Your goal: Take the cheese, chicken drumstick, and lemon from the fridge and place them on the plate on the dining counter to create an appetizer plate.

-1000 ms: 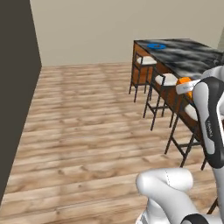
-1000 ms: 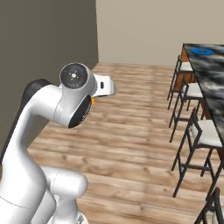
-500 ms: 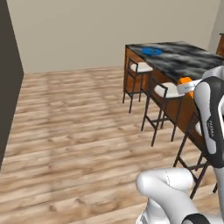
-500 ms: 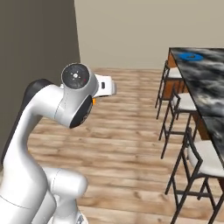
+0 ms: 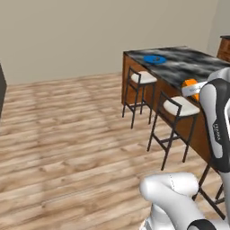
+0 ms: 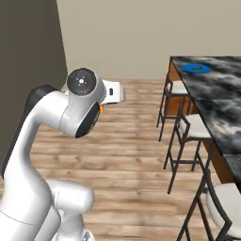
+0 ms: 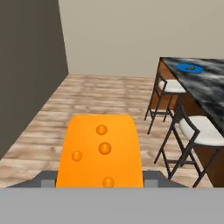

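Observation:
The cheese (image 7: 100, 151), a bright orange wedge with small bumps, sits between my gripper's (image 7: 100, 178) fingers, which are shut on it. In the left base view the cheese (image 5: 190, 85) shows as an orange patch beside my raised forearm, held in the air short of the dining counter (image 5: 197, 67). The blue plate (image 5: 155, 59) lies at the far end of the black-and-grey marbled top (image 6: 221, 89), well ahead of the gripper; the hand view has the plate (image 7: 189, 68) at upper right. A dark grey wall (image 6: 28, 70) stands at the left. The chicken drumstick and lemon are out of view.
Stools with white seats and thin black legs (image 5: 141, 78) (image 5: 179, 108) (image 6: 197, 134) line the counter's near side. Wooden floor (image 5: 67, 134) stretches wide and open to the left, up to a beige wall (image 5: 90, 31).
The whole picture has shifted: the base has moved, so the counter and stools slid leftward in both base views and the grey wall slid left. The arm's pose and its grip look unchanged.

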You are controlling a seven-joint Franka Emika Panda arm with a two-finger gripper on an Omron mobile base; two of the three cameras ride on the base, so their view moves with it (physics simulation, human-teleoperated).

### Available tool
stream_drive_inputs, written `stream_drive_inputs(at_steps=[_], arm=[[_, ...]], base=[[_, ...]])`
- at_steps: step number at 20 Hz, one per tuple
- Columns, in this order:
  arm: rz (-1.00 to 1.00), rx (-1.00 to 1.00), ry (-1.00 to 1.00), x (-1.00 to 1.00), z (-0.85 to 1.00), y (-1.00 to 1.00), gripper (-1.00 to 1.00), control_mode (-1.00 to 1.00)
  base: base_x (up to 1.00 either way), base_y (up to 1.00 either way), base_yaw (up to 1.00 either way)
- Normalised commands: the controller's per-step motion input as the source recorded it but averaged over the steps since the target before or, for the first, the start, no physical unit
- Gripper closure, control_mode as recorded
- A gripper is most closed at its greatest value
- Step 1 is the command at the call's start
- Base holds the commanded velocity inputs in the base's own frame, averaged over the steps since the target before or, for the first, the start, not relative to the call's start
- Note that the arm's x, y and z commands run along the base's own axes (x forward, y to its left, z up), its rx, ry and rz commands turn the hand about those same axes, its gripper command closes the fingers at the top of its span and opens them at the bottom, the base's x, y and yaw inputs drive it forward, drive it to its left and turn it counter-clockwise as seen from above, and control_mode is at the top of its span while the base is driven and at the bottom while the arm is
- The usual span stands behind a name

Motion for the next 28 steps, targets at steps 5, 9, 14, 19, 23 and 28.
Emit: stream_drive_inputs(at_steps=[5,9,14,19,23,28], arm=[[0.00,0.00,0.00,0.00,0.00,0.00,1.00,1.00],[0.00,0.00,0.00,0.00,0.00,0.00,1.00,1.00],[0.00,0.00,0.00,0.00,0.00,0.00,1.00,1.00],[0.00,0.00,0.00,0.00,0.00,0.00,1.00,1.00],[0.00,0.00,0.00,0.00,0.00,0.00,1.00,1.00],[0.00,0.00,0.00,0.00,0.00,0.00,1.00,1.00]], base=[[1.00,0.08,-0.20],[1.00,0.09,-0.26],[1.00,0.07,-0.31],[1.00,0.16,-0.34],[1.00,0.24,-0.36],[1.00,0.32,-0.38]])
